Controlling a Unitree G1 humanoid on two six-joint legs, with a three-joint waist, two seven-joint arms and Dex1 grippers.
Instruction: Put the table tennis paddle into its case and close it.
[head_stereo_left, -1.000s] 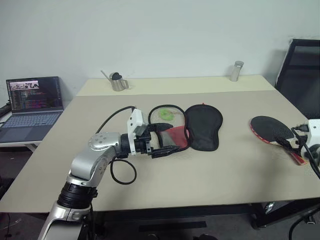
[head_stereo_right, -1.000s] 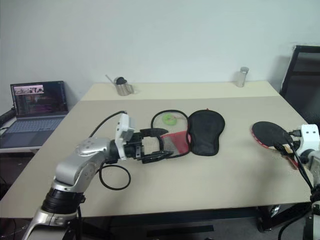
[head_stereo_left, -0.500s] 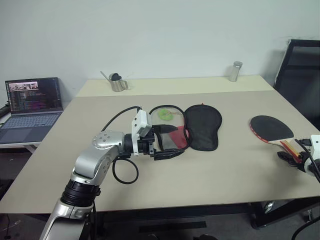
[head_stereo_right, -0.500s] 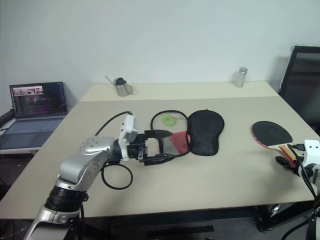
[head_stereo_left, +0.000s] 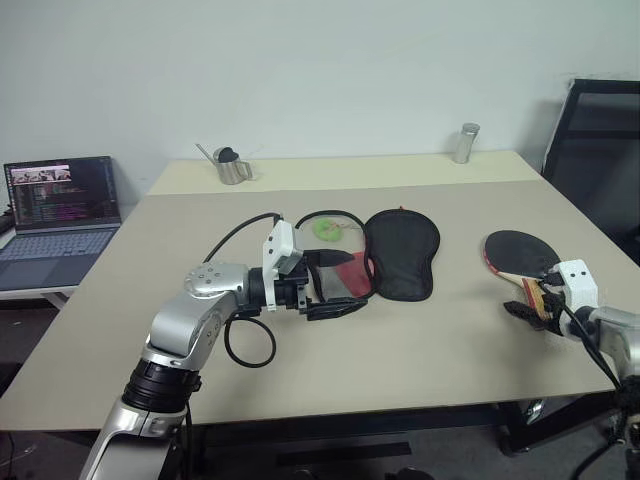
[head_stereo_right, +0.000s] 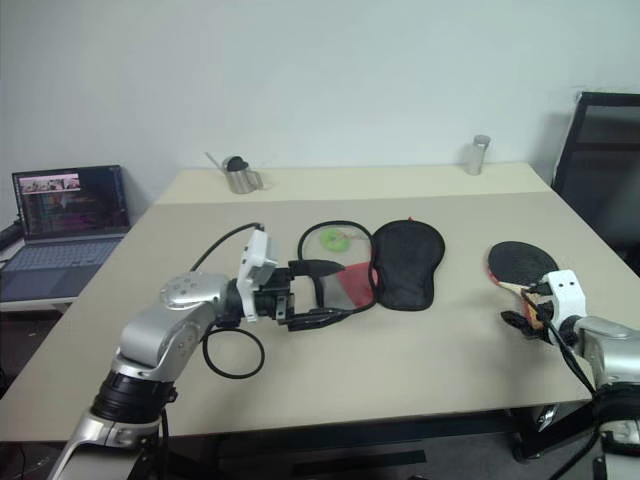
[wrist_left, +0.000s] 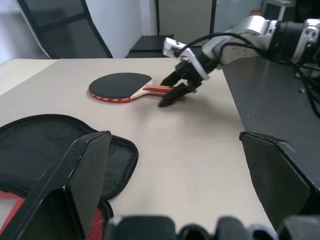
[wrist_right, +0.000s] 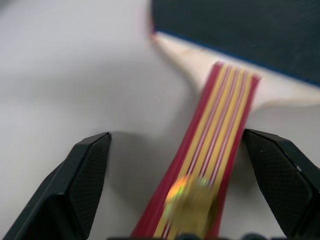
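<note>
Grippers: right gripper (wrist_right: 172, 200) jaws wide, straddling striped handle of table tennis paddle (head_stereo_left: 520, 252), flat near table's right edge; left gripper (head_stereo_left: 335, 287) wide, empty, beside unzipped case (head_stereo_left: 400, 252)

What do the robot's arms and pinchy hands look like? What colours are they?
The arms are shiny silver metal with black rings at the joints. Each wrist carries a small white box, and black cables loop from it back along the arm. The left gripper and right gripper each have two chunky black fingers with a finely textured, wedge-shaped inner face.
</note>
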